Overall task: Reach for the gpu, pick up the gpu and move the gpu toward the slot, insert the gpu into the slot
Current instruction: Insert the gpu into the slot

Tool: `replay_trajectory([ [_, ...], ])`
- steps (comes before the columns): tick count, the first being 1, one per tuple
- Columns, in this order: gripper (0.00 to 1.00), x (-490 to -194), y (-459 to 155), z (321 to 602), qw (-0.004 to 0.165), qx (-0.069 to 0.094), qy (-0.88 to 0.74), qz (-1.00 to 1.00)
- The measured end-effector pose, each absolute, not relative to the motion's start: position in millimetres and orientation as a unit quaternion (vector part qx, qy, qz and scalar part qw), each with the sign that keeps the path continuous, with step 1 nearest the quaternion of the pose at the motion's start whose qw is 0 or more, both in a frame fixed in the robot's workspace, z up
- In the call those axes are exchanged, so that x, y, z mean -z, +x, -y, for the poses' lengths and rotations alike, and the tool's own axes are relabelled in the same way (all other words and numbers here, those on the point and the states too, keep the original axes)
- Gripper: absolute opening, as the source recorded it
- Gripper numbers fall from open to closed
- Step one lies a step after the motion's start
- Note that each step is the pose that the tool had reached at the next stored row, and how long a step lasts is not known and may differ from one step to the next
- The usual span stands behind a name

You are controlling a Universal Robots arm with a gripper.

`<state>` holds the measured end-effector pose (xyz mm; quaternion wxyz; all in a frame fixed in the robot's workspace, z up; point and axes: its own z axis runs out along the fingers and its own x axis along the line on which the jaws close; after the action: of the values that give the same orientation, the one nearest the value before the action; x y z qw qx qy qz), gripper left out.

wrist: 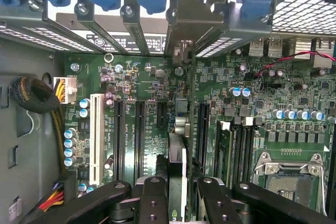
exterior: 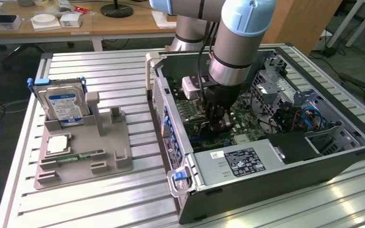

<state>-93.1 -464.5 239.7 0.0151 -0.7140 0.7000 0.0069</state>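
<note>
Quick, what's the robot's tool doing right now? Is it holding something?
Tool: shut on the gpu, held edge-on above the motherboard inside the computer case.

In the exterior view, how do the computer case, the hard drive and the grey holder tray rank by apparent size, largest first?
1. Computer case, clearly largest.
2. Grey holder tray.
3. Hard drive, standing upright in the tray.
</note>
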Motion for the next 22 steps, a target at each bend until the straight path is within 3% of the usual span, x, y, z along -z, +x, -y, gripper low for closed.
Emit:
replay_trajectory([
  [22,0.26,-239.4,-90.7,464.5,0.015,-0.007,-0.714,-0.700],
])
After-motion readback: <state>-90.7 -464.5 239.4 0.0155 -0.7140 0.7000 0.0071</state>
